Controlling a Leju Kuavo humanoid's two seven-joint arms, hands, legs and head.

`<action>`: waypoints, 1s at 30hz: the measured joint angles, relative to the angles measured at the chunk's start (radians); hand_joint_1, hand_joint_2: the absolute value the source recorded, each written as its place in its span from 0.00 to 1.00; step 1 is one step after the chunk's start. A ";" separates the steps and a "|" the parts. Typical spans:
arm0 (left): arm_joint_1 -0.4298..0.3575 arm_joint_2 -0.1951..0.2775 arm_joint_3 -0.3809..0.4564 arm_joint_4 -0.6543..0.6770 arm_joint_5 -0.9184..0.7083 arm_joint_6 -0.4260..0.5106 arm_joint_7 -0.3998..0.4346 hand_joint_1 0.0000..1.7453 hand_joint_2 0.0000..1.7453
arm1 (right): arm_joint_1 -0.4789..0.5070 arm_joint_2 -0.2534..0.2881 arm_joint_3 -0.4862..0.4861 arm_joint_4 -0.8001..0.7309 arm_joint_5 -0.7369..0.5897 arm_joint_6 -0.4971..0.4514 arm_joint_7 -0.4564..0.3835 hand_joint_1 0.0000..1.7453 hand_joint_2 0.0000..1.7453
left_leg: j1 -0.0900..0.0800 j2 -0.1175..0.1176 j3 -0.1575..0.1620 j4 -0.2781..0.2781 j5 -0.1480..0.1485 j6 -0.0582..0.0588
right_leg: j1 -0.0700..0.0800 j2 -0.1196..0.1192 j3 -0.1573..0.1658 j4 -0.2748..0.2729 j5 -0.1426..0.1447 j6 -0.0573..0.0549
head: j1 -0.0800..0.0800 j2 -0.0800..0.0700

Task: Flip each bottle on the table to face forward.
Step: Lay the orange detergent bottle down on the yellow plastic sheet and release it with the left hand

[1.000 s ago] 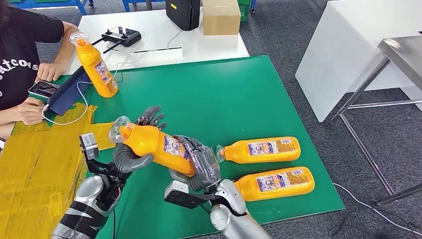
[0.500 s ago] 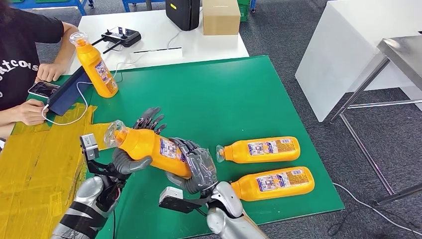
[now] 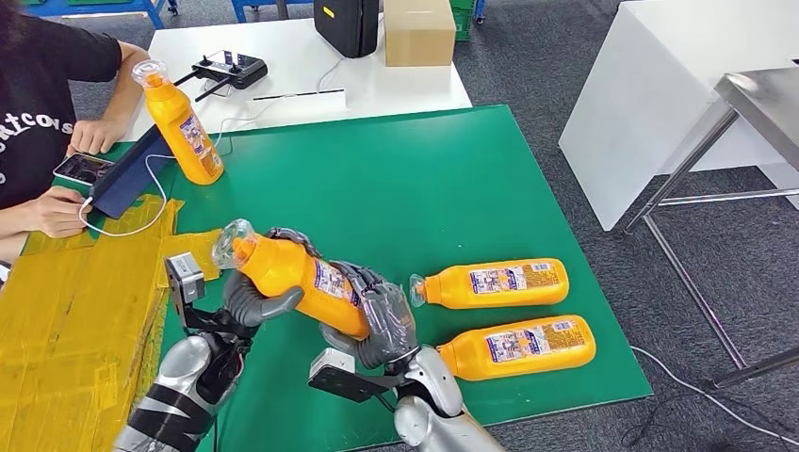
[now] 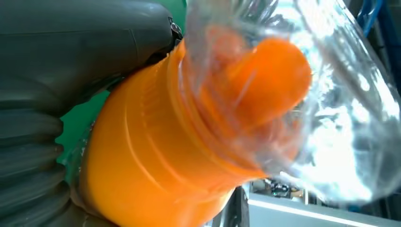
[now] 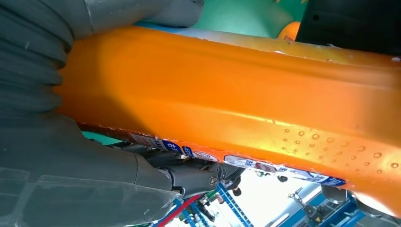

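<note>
In the head view you see the held bottle raised above the green mat, tilted with its clear cap toward the far left and its base toward the robot. The left hand grips it just below the neck, thumb under the body and fingers curled over the far side. The right hand grasps the lower body, fingers wrapped across the label. Note two lying bottles just right of that hand: the farther lying bottle and the nearer lying bottle, both capped ends pointing left. The upright bottle stands at the mat's far left corner, beside a person's forearm. In the left wrist view the bottle's shoulder sits directly against the thumb. In the right wrist view the orange body lies across the palm, clasped by the fingers.
</note>
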 joint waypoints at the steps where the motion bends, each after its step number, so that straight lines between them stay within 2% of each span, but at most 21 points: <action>1: 0.002 -0.005 0.000 -0.007 -0.017 0.025 0.000 1.00 1.00 | 0.005 -0.002 -0.003 -0.010 -0.003 -0.003 -0.001 0.20 1.00 | 0.000 0.000 0.000 0.000 0.000 0.000 | 0.000 0.000 0.000 0.000 0.000 0.000 | 0.000 0.000; 2: 0.004 -0.010 0.002 -0.015 -0.032 0.054 0.000 1.00 1.00 | 0.012 -0.004 -0.006 -0.023 -0.009 -0.008 -0.004 0.00 1.00 | 0.000 0.000 0.000 0.000 0.000 0.000 | 0.000 0.000 0.000 0.000 0.000 0.000 | 0.000 0.000; 9: 0.015 -0.020 0.054 -0.073 -0.128 0.256 0.006 1.00 1.00 | 0.105 -0.033 -0.052 -0.238 -0.148 -0.032 -0.078 0.00 1.00 | 0.000 -0.002 -0.001 0.000 0.000 0.000 | 0.000 -0.002 -0.001 0.000 0.000 0.000 | 0.000 0.000; 14: 0.003 -0.012 0.067 -0.112 -0.418 0.485 0.011 1.00 1.00 | 0.167 -0.063 -0.106 -0.445 -0.201 -0.036 -0.117 0.00 1.00 | 0.000 -0.001 -0.001 0.000 0.000 0.000 | 0.000 -0.001 -0.001 0.000 0.000 0.000 | 0.000 0.000; 18: -0.008 -0.004 0.078 -0.129 -0.546 0.574 0.034 1.00 1.00 | 0.194 -0.081 -0.133 -0.550 -0.203 -0.043 -0.123 0.00 1.00 | 0.000 -0.001 -0.001 0.000 0.000 0.000 | 0.000 -0.001 -0.001 0.000 0.000 0.000 | 0.000 0.000; 20: -0.011 -0.001 0.085 -0.133 -0.746 0.671 0.093 1.00 1.00 | 0.206 -0.086 -0.143 -0.589 -0.192 -0.061 -0.130 0.00 1.00 | 0.000 -0.001 -0.001 0.000 0.000 0.000 | 0.000 -0.001 -0.001 0.000 0.000 0.000 | 0.000 0.000; 22: -0.020 0.007 0.101 -0.130 -1.080 0.750 0.214 1.00 1.00 | 0.217 -0.092 -0.155 -0.629 -0.168 -0.083 -0.126 0.00 1.00 | 0.000 -0.001 -0.001 0.000 0.000 0.000 | 0.000 -0.001 -0.001 0.000 0.000 0.000 | 0.000 0.000; 24: -0.035 0.023 0.128 -0.116 -1.456 0.771 0.358 1.00 1.00 | 0.229 -0.098 -0.169 -0.674 -0.132 -0.098 -0.108 0.00 1.00 | 0.000 -0.001 -0.001 0.000 0.000 0.000 | 0.000 -0.001 -0.001 0.000 0.000 0.000 | 0.000 0.000; 26: -0.051 0.041 0.159 -0.089 -1.726 0.762 0.445 1.00 1.00 | 0.240 -0.105 -0.183 -0.712 -0.103 -0.103 -0.091 0.00 1.00 | 0.000 0.000 -0.001 0.000 0.000 0.000 | 0.000 -0.001 -0.001 0.000 0.000 0.000 | 0.000 0.000; 28: -0.068 0.067 0.171 -0.052 -1.805 0.740 0.505 1.00 1.00 | 0.249 -0.112 -0.194 -0.739 -0.085 -0.102 -0.081 0.00 1.00 | 0.000 0.000 0.000 0.000 0.000 0.000 | 0.000 -0.001 -0.001 0.000 0.000 0.000 | 0.000 0.000; 30: -0.088 0.103 0.149 -0.011 -1.747 0.714 0.590 1.00 1.00 | 0.253 -0.117 -0.201 -0.755 -0.072 -0.100 -0.072 0.00 1.00 | 0.000 0.000 0.000 0.000 0.000 0.000 | 0.001 -0.001 -0.001 0.000 0.000 0.000 | 0.000 0.000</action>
